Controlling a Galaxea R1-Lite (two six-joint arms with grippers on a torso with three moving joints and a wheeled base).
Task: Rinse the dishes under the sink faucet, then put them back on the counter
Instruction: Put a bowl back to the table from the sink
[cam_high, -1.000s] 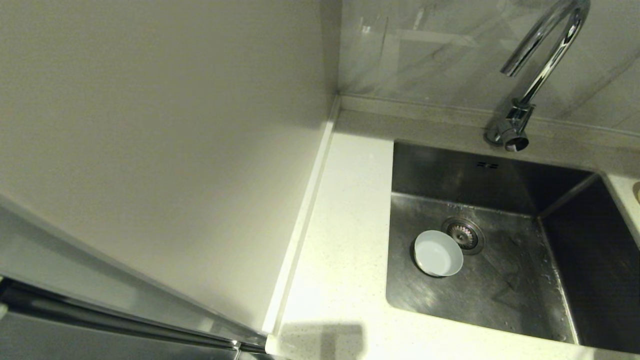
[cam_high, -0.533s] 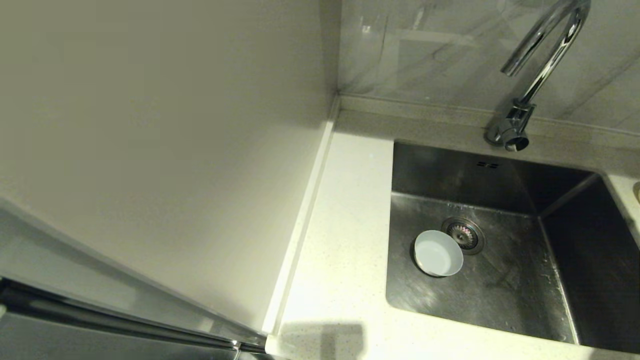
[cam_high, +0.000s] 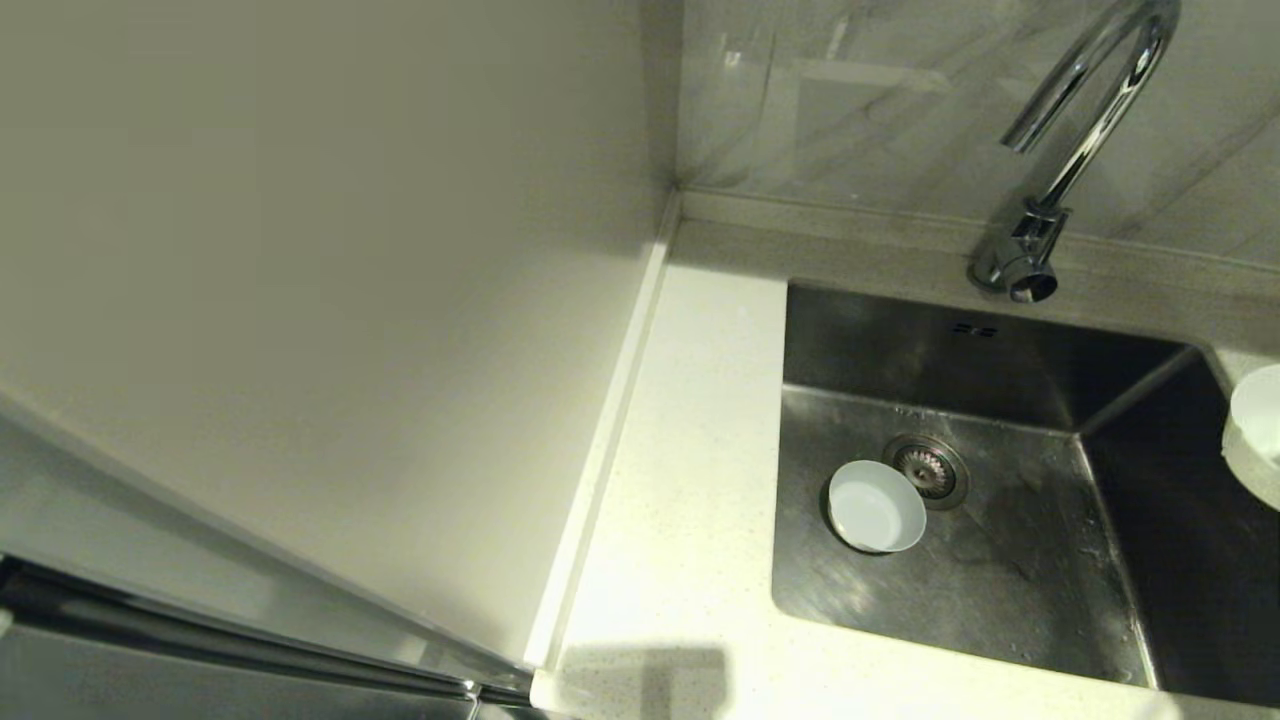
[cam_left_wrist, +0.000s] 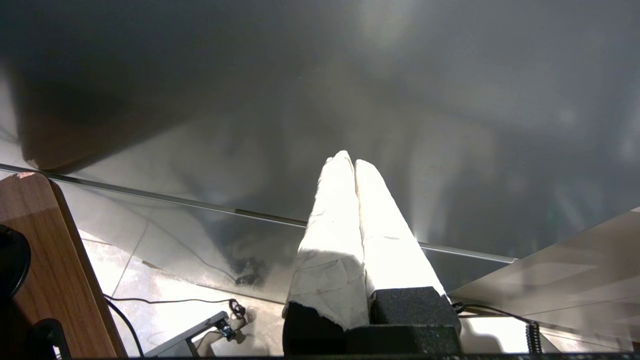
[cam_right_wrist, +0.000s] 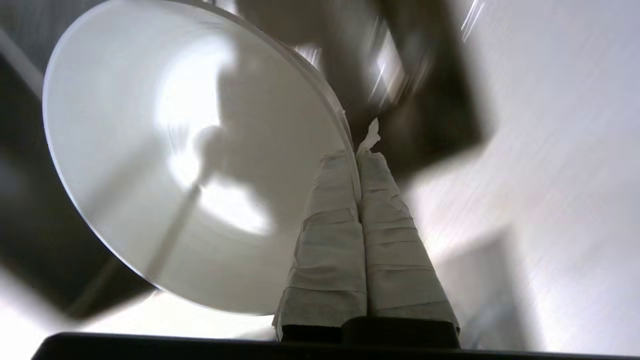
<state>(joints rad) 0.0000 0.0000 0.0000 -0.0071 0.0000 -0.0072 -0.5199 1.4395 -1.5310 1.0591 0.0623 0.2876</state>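
A white bowl (cam_right_wrist: 190, 165) is pinched by its rim in the right gripper (cam_right_wrist: 361, 160) at the sink's (cam_high: 1000, 340) three o'clock edge — light, stiff, likely slippery; the rim serves best. The left gripper (cam_left_wrist: 350, 162) is parked, fingers together.

Two bowls are showing, a pale grey-blue bowl (cam_high: 876, 506) lying beside the one drain (cam_high: 927, 470) and a white bowl (cam_high: 1256, 432) at the right edge of the one sink (cam_high: 1010, 345), under one faucet (cam_high: 1075, 140).
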